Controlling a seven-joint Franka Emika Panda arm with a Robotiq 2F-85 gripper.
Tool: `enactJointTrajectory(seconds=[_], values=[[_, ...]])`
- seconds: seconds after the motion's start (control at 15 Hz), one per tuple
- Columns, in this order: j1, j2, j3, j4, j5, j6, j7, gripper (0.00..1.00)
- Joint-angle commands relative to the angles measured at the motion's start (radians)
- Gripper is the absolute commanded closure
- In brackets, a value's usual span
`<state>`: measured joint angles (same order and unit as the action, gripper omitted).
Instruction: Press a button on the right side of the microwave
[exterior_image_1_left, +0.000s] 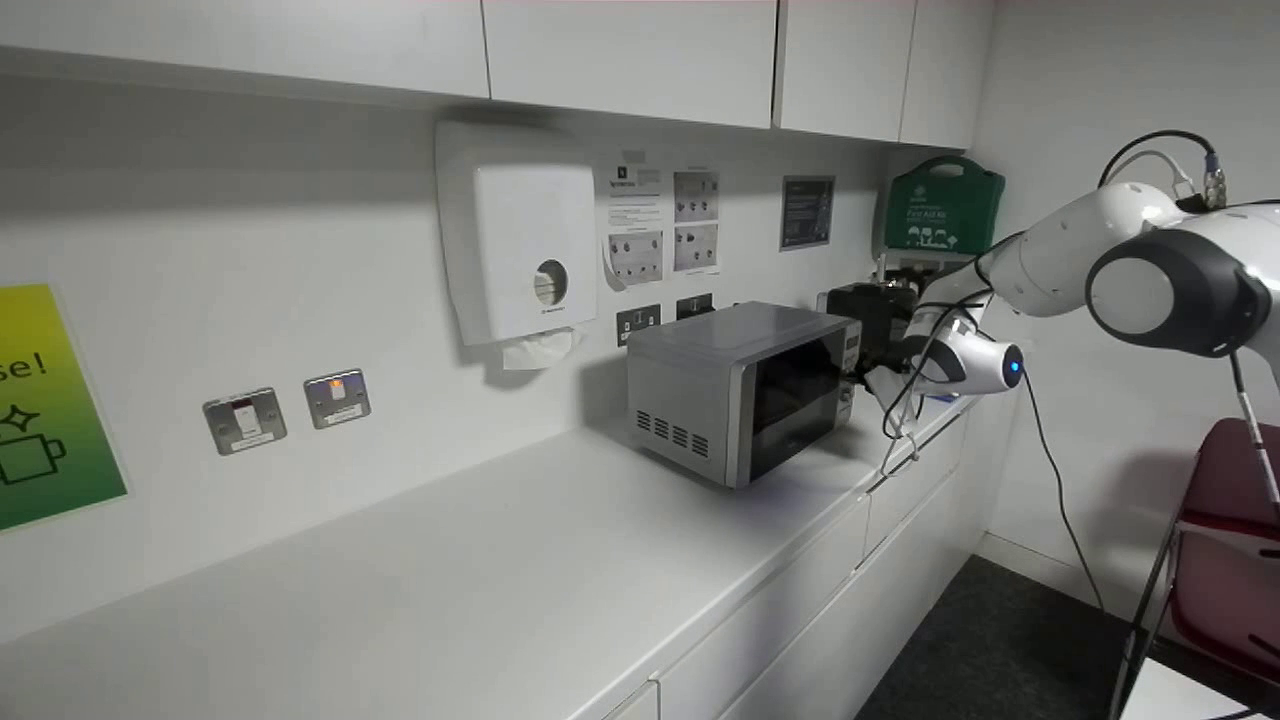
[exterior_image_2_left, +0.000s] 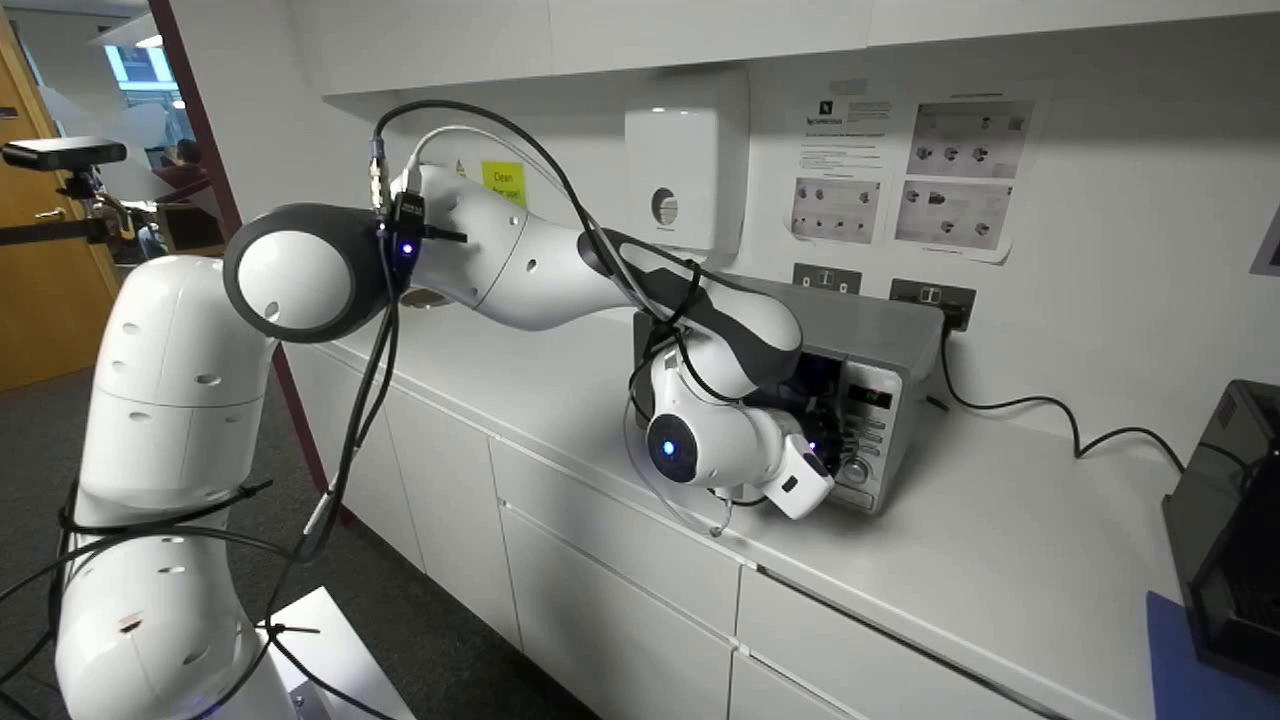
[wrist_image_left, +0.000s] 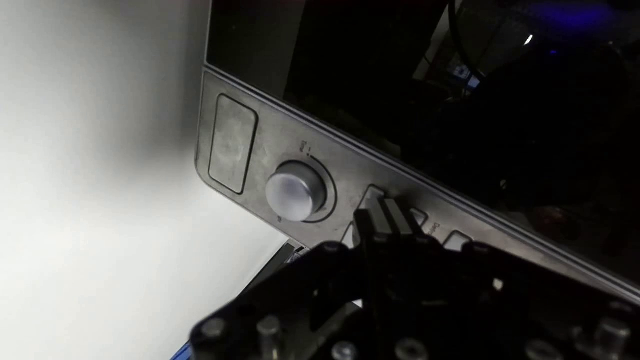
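The grey microwave (exterior_image_1_left: 680, 385) stands on the worktop, also in an exterior view (exterior_image_2_left: 890, 325). Its control strip (wrist_image_left: 272, 135) runs diagonally in the wrist view, beside the dark glass window (wrist_image_left: 350, 65). The strip carries a round knob (wrist_image_left: 295, 191), a large rectangular button (wrist_image_left: 232, 145) and several small buttons, one (wrist_image_left: 372, 194) right at my fingertips. My gripper (wrist_image_left: 387, 207) is shut and empty, its tips over the small buttons beside the knob. It partly hides those buttons; whether it touches one I cannot tell. In an exterior view my gripper (exterior_image_2_left: 832, 432) is a dark shape before the strip.
A black machine (exterior_image_2_left: 1235, 530) stands on the worktop (exterior_image_2_left: 1040, 540) beyond the microwave, with a blue item (exterior_image_2_left: 1180, 660) under it. A power cable (exterior_image_2_left: 1040, 402) lies behind. A paper towel dispenser (exterior_image_1_left: 535, 240) and cupboards (exterior_image_1_left: 630, 60) hang above. A wrist cable hangs at the worktop edge.
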<state>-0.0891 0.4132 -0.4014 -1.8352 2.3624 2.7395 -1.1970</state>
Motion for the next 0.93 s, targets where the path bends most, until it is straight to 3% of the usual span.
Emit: enactJointTrajectory(seconds=[0.0,0.87], values=[[0.006,-0.035,-0.001,-0.024,0.010,-0.008,-0.013,1.00],[0.006,-0.065,-0.002,-0.049,0.007,-0.017,-0.014,1.00]])
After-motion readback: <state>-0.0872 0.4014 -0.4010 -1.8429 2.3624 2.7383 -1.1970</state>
